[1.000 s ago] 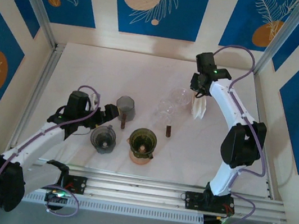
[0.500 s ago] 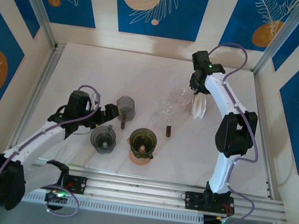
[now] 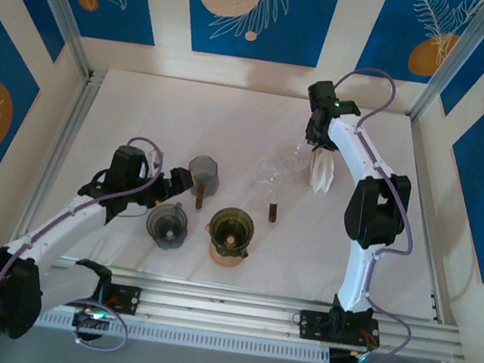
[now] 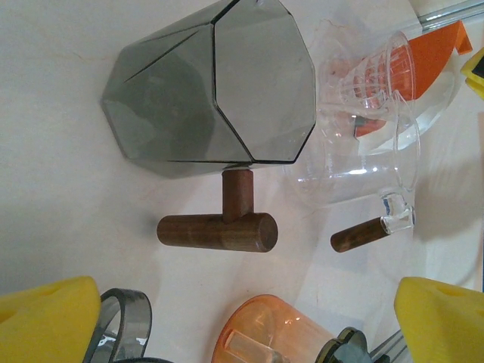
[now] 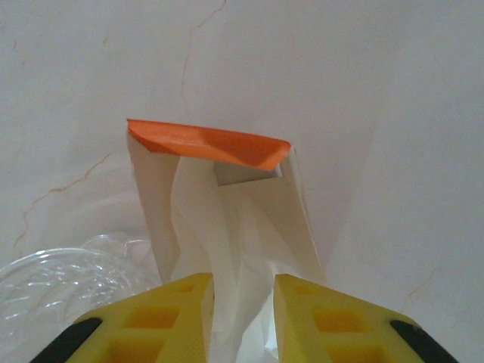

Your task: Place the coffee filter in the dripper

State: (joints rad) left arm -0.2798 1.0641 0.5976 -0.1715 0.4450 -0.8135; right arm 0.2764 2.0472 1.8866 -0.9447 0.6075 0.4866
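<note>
I see my right gripper [image 5: 242, 302] part open at the white coffee filter [image 5: 227, 219], which is just to the right of the clear glass dripper [image 3: 278, 171] and not in it, while my left gripper [image 4: 249, 310] gapes wide, holding nothing, well left of that dripper.

Top external: fixed overhead, behind the arm bases, covering the whole table [image 3: 188, 118]. Left wrist: close, looking down on grey faceted cup [image 4: 212, 91], same cup [image 3: 204, 174] visible overhead. Right wrist: close on white paper filters [image 5: 227, 219], likewise shared overhead [image 3: 321, 171]
</note>
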